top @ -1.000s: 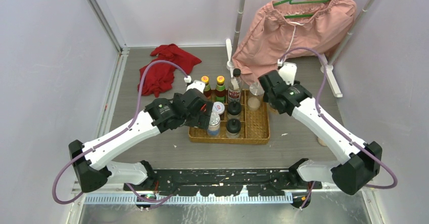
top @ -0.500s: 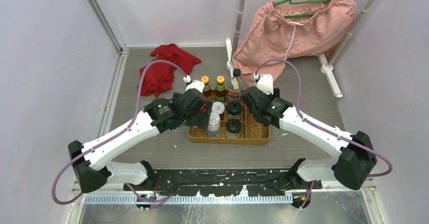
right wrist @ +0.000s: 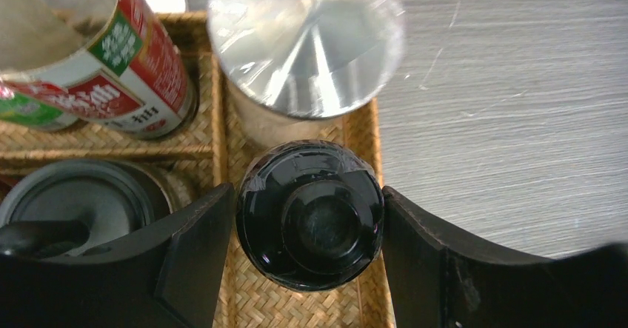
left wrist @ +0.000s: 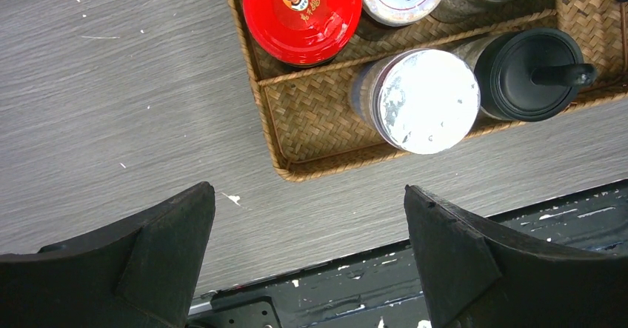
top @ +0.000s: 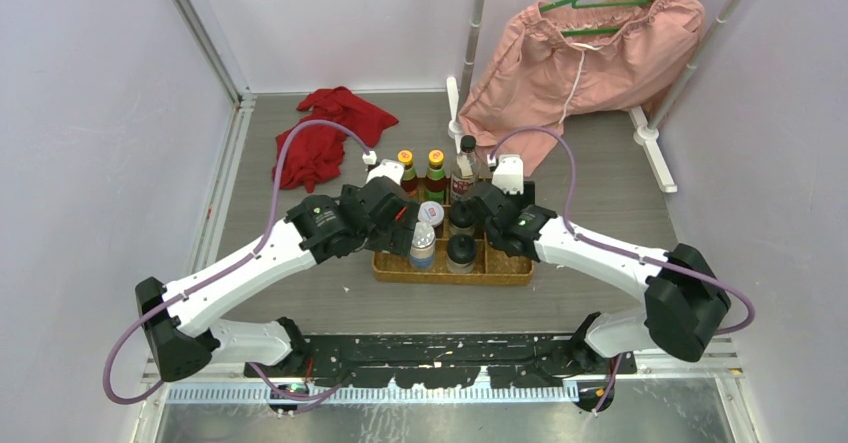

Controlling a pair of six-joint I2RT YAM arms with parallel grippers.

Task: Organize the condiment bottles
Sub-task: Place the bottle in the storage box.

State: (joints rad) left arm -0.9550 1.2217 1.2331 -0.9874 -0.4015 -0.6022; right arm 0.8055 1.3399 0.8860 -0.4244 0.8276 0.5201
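left tool [left wrist: 307,195] wide open, hovering over desk [left wrist: 111,106] off tray [left wrist: 270,124] corner | right tool [right wrist: 307,208] clamped on black-capped bottle [right wrist: 309,221], in tray beside silver-lidded shaker [right wrist: 305,39] | grip seen only via right wrist, blocked in top view

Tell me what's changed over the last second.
The right arm swung left and in over the wicker tray; the right gripper now clasps a black-capped bottle at the tray's right side. Whether it carried that bottle in, the overhead view doesn't show. The left gripper stayed open by the tray's left edge; other bottles unmoved.
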